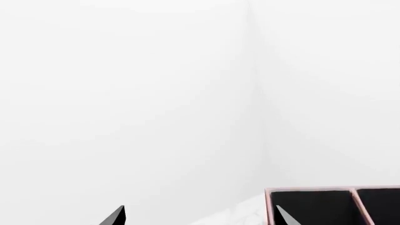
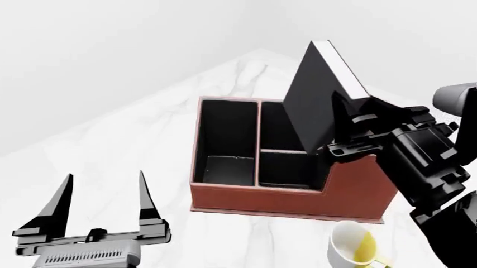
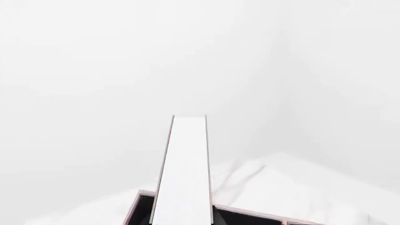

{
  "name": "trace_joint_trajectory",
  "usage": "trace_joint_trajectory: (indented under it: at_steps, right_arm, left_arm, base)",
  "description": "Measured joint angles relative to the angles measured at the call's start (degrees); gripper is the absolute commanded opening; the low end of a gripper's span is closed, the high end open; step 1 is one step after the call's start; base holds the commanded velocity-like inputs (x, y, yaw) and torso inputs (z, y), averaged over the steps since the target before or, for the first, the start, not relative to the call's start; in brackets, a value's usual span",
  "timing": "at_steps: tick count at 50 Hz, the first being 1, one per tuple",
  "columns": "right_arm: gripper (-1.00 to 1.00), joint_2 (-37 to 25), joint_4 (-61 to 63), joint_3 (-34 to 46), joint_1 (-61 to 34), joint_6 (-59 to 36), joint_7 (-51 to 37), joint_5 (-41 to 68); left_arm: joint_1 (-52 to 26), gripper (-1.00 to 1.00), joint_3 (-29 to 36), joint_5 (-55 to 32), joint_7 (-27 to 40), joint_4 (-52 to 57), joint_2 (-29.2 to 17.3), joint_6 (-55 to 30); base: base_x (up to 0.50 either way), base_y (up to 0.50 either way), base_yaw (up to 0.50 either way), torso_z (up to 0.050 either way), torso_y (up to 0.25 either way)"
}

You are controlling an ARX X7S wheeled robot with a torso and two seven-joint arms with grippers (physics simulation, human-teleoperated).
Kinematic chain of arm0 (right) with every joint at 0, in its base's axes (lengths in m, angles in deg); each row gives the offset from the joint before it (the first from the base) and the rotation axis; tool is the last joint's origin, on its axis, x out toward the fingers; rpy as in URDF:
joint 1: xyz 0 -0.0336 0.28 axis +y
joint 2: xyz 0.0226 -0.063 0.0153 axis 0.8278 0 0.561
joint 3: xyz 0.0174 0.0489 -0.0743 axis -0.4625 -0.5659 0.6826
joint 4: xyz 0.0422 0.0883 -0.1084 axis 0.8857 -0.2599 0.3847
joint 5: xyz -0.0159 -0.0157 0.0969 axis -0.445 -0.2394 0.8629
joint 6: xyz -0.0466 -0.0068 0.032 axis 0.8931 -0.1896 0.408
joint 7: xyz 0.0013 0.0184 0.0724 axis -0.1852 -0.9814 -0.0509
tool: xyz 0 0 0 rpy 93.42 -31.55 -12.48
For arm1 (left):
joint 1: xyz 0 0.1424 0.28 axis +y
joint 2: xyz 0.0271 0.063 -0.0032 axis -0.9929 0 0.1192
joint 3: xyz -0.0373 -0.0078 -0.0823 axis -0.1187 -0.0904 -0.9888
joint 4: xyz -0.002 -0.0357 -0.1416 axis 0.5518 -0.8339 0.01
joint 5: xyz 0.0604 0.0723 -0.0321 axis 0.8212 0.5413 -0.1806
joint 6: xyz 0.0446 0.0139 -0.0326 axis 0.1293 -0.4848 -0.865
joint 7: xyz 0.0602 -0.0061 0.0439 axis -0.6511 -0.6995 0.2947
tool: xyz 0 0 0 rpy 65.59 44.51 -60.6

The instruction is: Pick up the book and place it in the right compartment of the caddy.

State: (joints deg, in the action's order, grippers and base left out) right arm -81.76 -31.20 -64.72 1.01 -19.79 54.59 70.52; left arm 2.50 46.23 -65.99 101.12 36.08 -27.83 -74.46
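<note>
Above the caddy [image 2: 291, 195], toward 2 o'clock on the table, the book [image 2: 316, 95] is held tilted, clamped by the right gripper [image 2: 356, 131]. It should be squared upright and lowered into the right compartment [image 2: 339, 159], clearing the tall walls. Black cover, white page edges. Left gripper [image 2: 104, 201] is spread, holding nothing.

Black book [image 2: 316, 92] tilts over the red-brown caddy [image 2: 291, 198], partly inside it.

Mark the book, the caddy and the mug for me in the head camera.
book [image 2: 313, 97]: head view, on its black cover.
caddy [image 2: 261, 201]: head view, on its red-brown front wall.
mug [image 2: 344, 245]: head view, on its white rim, near the picture's lower edge.
</note>
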Motion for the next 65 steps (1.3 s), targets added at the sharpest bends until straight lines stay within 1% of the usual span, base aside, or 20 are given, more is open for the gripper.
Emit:
trace_joint_trajectory:
  at_steps: [27,43,65]
  right_arm:
    - [-1.0,-1.84,-4.08,-1.28,-9.83,-3.41,-6.6,4.08]
    - [-1.0,-1.7,-7.35,1.31,-12.77,-6.06,-9.19,2.53]
    - [-1.0,-1.98,-11.44,6.93,-18.82,-12.84,-13.15,-0.17]
  left_arm:
    - [-0.2,1.0,0.41,0.01,0.46,-0.14,-0.23,-0.23]
    - [-0.32,1.0,0.66,-0.11,0.66,-0.41,-0.38,-0.15]
    - [-0.4,1.0,0.92,-0.17,1.05,-0.49,-0.57,-0.16]
  base:
    - [0.0,0.0,0.0,0.0,0.001]
    - [0.0,0.0,0.0,0.001,0.002]
    - [0.0,0.0,0.0,0.0,0.001]
